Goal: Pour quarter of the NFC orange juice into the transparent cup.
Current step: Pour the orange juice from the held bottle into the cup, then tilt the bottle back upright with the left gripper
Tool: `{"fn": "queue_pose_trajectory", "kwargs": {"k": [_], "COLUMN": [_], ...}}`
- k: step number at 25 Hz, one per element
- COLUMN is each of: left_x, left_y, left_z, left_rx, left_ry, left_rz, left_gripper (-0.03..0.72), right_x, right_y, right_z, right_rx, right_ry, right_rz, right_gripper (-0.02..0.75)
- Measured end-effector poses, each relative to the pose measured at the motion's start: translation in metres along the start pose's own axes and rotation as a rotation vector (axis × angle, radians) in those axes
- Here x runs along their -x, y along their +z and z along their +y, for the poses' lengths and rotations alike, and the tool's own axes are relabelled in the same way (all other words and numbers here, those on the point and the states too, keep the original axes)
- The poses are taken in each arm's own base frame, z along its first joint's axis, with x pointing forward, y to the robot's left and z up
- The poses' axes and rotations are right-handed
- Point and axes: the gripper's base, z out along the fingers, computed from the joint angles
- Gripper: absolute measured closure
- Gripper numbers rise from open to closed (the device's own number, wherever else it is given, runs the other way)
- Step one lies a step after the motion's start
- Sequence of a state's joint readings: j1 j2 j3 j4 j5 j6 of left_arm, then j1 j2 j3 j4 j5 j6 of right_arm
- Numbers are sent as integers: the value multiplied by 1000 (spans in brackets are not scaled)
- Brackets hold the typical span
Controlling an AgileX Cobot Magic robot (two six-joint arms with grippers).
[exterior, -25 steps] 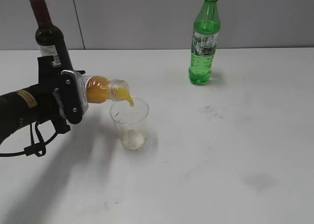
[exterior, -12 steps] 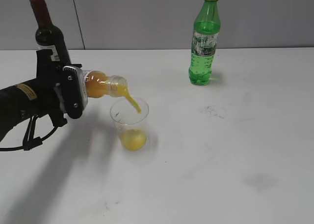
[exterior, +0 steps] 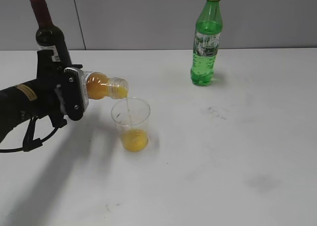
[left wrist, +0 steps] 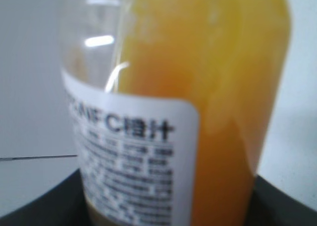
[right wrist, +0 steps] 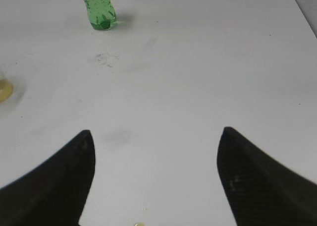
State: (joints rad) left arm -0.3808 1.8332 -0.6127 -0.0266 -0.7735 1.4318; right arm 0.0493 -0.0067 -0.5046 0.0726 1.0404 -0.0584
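Stream has thinned since a moment ago; the bottle neck has levelled slightly. Your left gripper is clamped on the NFC orange juice, held sideways, mouth over the transparent cup on the table. Juice pools in the cup's bottom. Your right gripper hangs spread, holding nothing.

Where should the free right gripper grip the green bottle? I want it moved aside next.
Grip the green bottle around its labelled mid-body, coming level from the right gripper's side: it stands upright with bare table around it, and the neck is narrower and capped.
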Motion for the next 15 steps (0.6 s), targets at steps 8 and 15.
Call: {"fn": "queue_pose_trajectory", "kwargs": {"k": [8,15], "left_x": [0,0], "left_y": [0,0], "left_z": [0,1], "left_rx": [0,15], "left_ry": [4,4], "left_rz": [0,-2], "left_gripper": [223,223], "right_x": [0,0], "right_y": [0,0], "right_z": [0,0], "right_rx": [0,0], "right_ry": [0,0], "right_rz": [0,0], "right_gripper": [148,148]}}
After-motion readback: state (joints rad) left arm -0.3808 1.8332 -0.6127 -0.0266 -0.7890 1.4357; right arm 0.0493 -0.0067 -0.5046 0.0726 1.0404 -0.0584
